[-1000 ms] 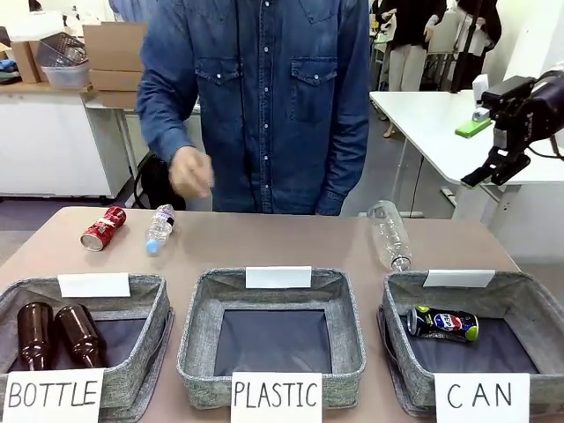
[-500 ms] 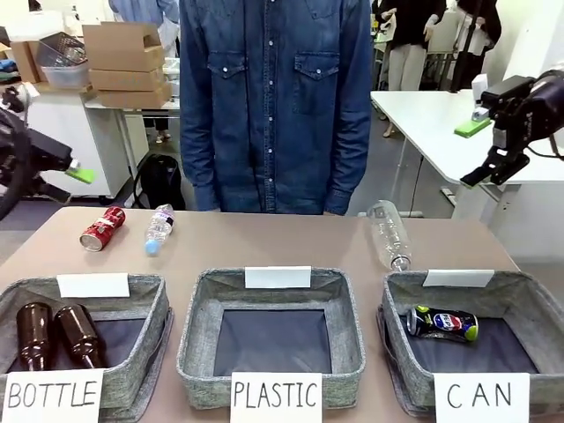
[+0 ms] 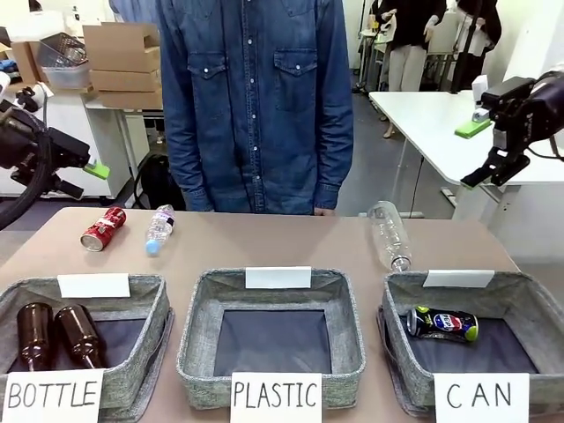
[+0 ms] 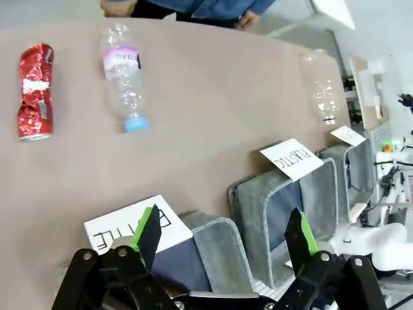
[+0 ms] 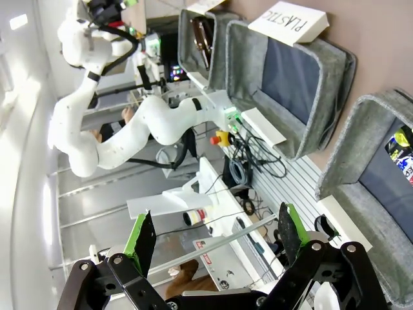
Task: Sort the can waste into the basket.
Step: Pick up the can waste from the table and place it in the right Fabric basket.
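A dented red can [image 3: 103, 228] lies on its side at the table's far left; in the left wrist view the red can [image 4: 35, 90] sits well ahead of the fingers. A dark blue can [image 3: 441, 322] lies inside the grey basket signed "CAN" [image 3: 538, 304] at the front right. My left gripper [image 3: 84, 179] hovers open above the table's left edge, up and left of the red can, and the left gripper [image 4: 224, 236] holds nothing. Off the right side, my right gripper [image 3: 477, 152] hangs high and open; the right gripper [image 5: 213, 236] is empty too.
A small plastic bottle [image 3: 159, 229] lies right of the red can, and a clear bottle [image 3: 389, 233] lies behind the CAN basket. The BOTTLE basket [image 3: 150, 295] holds two brown bottles; the PLASTIC basket [image 3: 198, 304] is in the middle. A person in denim stands at the far edge.
My left arm has come into view from the left and moved toward the table. The person has drawn a hand back and straightened up. The right arm has not moved.
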Robot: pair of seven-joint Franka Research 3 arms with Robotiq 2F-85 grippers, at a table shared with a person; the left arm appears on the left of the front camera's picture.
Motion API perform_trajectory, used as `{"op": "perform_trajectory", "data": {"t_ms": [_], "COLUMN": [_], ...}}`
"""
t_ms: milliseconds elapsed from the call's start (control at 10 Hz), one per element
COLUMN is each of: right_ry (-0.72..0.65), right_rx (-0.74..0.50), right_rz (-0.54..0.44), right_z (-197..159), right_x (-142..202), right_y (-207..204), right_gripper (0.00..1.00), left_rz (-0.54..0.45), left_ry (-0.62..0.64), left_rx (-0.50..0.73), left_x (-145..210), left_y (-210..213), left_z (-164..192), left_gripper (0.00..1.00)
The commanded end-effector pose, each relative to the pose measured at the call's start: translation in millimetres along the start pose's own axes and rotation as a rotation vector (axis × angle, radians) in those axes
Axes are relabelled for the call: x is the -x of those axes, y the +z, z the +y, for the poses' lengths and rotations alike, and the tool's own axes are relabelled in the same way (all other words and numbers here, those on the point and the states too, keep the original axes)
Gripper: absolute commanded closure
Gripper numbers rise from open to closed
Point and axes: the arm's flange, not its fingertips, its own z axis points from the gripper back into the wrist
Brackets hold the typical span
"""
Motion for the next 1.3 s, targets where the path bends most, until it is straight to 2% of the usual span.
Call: {"op": "perform_trajectory", "data": {"t_ms": [0,200,400,500,600,700,800,900,1000,1100,1200], "right_ry": [0.020,0.020,0.020,0.020,0.020,0.020,0.020,0.020,0.020,0.020,0.020], "right_rx": [0.002,0.002,0.002,0.002,0.002,0.002,0.002,0.002,0.002,0.002,0.002], "right_rz": [0.008,0.008,0.008,0.008,0.008,0.008,0.008,0.008,0.008,0.008,0.008], "right_z": [0,0,0,0,0,0,0,0,0,0,0], "right_x": [0,0,0,0,0,0,0,0,0,0,0], "right_y": [4,4,4,4,4,4,4,4,4,4,4], "right_gripper": [0.00,0.00,0.00,0.00,0.00,0.00,0.00,0.00,0.00,0.00,0.00], "left_rz": [-0.016,0.058,0.105,0.171,0.156,0.217,0.145,0.145,0.190,0.233,0.276], "left_ry": [-0.009,-0.076,-0.103,-0.094,-0.083,0.061,-0.109,-0.109,-0.056,-0.083,-0.118], "left_rx": [-0.170,-0.365,-0.468,-0.512,-0.529,-0.367,-0.501,-0.501,-0.468,-0.579,-0.551], "left_x": [-28,-59,-79,-93,-104,-109,-84,-84,-94,-99,-104], "left_y": [-7,-20,-41,-60,-77,-81,-70,-70,-91,-102,-113], "left_z": [33,82,111,135,156,152,150,150,163,172,177], "left_gripper": [0.00,0.00,0.00,0.00,0.00,0.00,0.00,0.00,0.00,0.00,0.00]}}
